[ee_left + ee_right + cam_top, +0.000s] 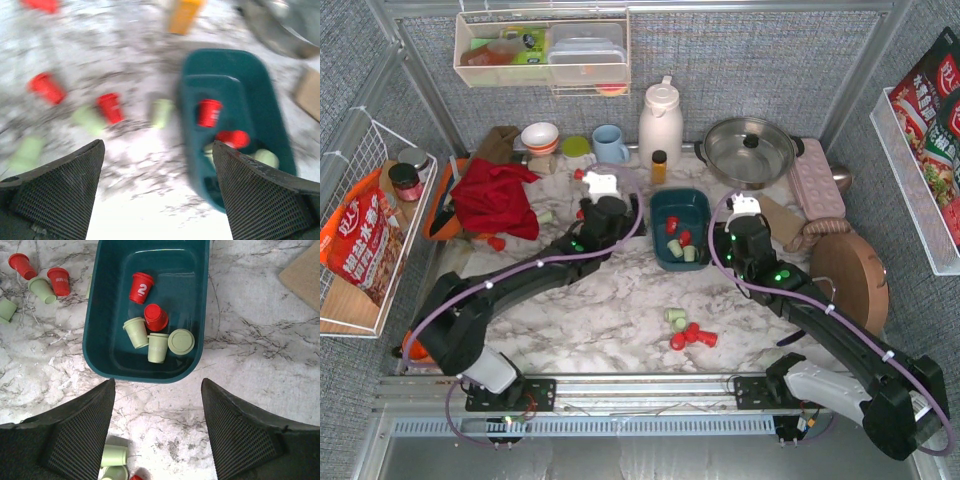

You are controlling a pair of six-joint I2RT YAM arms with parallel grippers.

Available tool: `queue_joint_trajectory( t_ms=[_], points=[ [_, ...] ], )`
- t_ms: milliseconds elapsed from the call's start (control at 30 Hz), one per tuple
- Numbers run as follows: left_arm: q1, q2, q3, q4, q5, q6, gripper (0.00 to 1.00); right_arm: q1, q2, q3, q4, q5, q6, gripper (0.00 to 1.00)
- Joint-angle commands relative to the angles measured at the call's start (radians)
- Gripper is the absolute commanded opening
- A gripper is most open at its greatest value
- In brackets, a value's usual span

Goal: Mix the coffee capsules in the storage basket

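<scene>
A: Just ahead of the right gripper [158, 382], what lies there?

B: The teal basket [92, 330]. Its near rim sits right at the tips of the fingers [100, 405], and its long side runs away from the gripper. Five capsules [156, 317] lie inside, bunched toward the near end: two red and three pale green. One red one bears a white "2". One green one shows a round flat face upward.

A: And the gripper itself?

B: It is spread wide, the two mesh-faced fingers well apart with nothing between them.

A: Is anything outside the basket?

B: Yes. Ahead and to this gripper's left, five loose capsules lie on the marble table [260, 365], two red and three green, near the basket's left wall. Closer in, beside the left finger, two more green ones and a sliver of red show.

A: Where is the left gripper [157, 144]?

B: Its own view is blurred. The jaws are parted there too and hold nothing. The basket lies ahead and to its right, with red and green capsules inside. Loose red and green ones lie ahead and to its left. An amber bottle [184, 15] stands farther ahead, and a steel pot [280, 25] is far ahead on the right.

A: And from above?

B: The basket lies between the two grippers. The right one is just beside it and the left one is near.
</scene>
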Motion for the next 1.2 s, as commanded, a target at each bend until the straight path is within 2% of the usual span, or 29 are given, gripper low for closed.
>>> queue_joint_trajectory(
  t_ms=[0,100,267,367,467,667,800,933,1167],
  points=[
    [0.008,-0.087,-0.08,-0.242,-0.412,-0.259,0.97,0.0,-0.006,0.0,0.03,-0.001,0.011,0.74],
    [0.019,-0.147,-0.14,-0.419,-0.515,-0.446,1.0,-0.002,-0.008,-0.001,0.034,-0.009,0.015,0.74],
    [0.061,-0.217,-0.221,-0.651,-0.537,-0.692,1.0,-0.001,-0.005,-0.002,0.036,-0.02,0.02,0.74],
    [0.077,-0.261,-0.261,-0.759,-0.563,-0.805,1.0,-0.002,-0.005,-0.002,0.037,-0.024,0.022,0.74],
    [0.113,-0.309,-0.317,-0.787,-0.545,-0.851,1.0,-0.002,-0.005,-0.004,0.038,-0.027,0.023,0.74],
    [0.191,-0.424,-0.503,-0.637,-0.441,-0.816,0.99,-0.003,-0.008,-0.004,0.038,-0.03,0.025,0.74],
    [0.222,-0.468,-0.582,-0.468,-0.38,-0.718,0.96,-0.004,-0.004,-0.004,0.04,-0.035,0.028,0.74],
    [0.264,-0.453,-0.609,-0.314,-0.293,-0.57,0.94,-0.003,0.002,-0.004,0.041,-0.041,0.03,0.74],
    [0.361,-0.365,-0.608,-0.245,-0.193,-0.477,0.93,-0.005,0.004,-0.004,0.042,-0.044,0.031,0.74]
  ],
)
